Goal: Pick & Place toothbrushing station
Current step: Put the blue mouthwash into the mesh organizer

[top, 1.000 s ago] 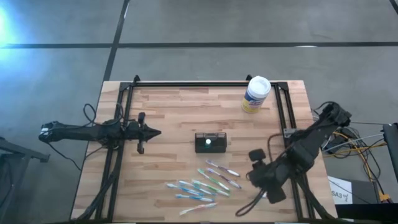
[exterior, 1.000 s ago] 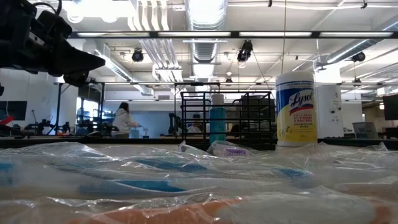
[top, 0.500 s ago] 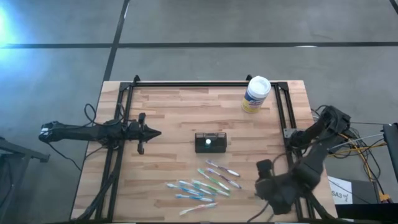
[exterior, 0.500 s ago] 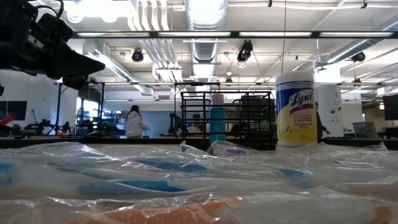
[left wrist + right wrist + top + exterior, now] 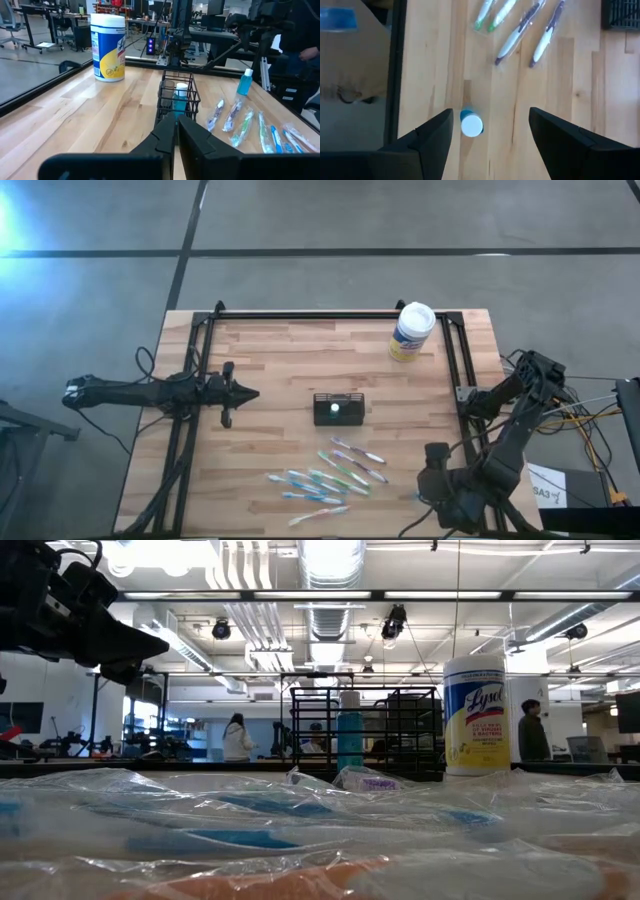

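Holder [image 5: 339,408] sits mid-table on the wood top [image 5: 280,360], standing free, nothing gripping it. In the left wrist view it's a black wire box [image 5: 178,95] with a white-capped blue bottle standing inside. Neither arm is on it, so the pick of the station itself looks not yet started.

Right gripper [image 5: 490,131] hangs over the near right corner of the table, fingers spread wide, holding nothing. A small blue bottle with a white cap [image 5: 471,124] stands upright on the wood directly below and between the fingers. My read: it's lined up top-down to take the bottle, jaws wide so they clear the cap on both sides. Can't tell how high it is above the cap.

Left gripper [image 5: 176,131] is at the left side of the table, fingers pressed together and empty, pointing straight across at the holder. Looks parked, or staged on the holder's axis.

Wrapped toothbrushes [image 5: 330,470] lie loose in a fan just in front of the holder, well apart from the left gripper. The wipes canister [image 5: 411,331] stands upright at the back right, clear of all of it, not in either arm's path.

Risk: the bottle is narrow, upright and near the table edge, so it could tip if a finger clips it.
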Controlling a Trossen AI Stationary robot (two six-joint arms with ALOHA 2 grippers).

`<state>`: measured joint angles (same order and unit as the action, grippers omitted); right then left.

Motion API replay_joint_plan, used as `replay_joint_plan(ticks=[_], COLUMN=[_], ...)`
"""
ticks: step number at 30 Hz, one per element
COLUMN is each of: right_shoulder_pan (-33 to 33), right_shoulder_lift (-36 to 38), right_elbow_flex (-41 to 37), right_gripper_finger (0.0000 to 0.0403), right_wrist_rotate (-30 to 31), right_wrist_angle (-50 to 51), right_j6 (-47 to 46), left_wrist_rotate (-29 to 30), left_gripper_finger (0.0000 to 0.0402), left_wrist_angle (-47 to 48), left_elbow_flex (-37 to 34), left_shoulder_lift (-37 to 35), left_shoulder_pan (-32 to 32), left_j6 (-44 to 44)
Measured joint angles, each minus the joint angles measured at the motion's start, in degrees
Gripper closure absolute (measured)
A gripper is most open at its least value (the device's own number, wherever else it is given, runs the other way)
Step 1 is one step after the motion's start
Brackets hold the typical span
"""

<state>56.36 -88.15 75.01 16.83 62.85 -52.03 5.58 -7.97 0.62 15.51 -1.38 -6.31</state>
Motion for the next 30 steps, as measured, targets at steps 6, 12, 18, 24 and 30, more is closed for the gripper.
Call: replay_joint_plan(ticks=[6, 12, 18, 24, 30], right_shoulder_pan=[0.02, 0.02, 1.31, 3.06, 3.0], right_shoulder_lift=[0.02, 0.02, -1.36, -4.3, -7.17], right_elbow_flex=[0.18, -0.1, -0.28, -0.67, -0.93], right_gripper_finger=[0.0149, 0.014, 0.0139, 0.0151, 0.0162], right_wrist_rotate=[-0.11, -0.12, -0.62, -0.52, -0.31], right_wrist_angle=[-1.63, -5.69, -6.7, -5.06, -4.34], right_j6=[2.79, 5.55, 4.86, 4.91, 7.54], left_wrist_rotate=[-0.1, -0.13, -0.24, -0.24, -0.22], left_gripper_finger=[0.0389, 0.0391, 0.0388, 0.0393, 0.0387], left_wrist_angle=[0.42, 0.42, 0.42, 0.39, 0.39], left_elbow_flex=[0.0, 0.0, 0.0, 0.0, 0.0], left_shoulder_lift=[0.0, 0.0, 0.0, 0.0, 0.0], left_shoulder_pan=[0.0, -0.01, 0.0, -0.01, -0.01], left_j6=[-0.01, 0.02, 0.04, 0.26, 0.24])
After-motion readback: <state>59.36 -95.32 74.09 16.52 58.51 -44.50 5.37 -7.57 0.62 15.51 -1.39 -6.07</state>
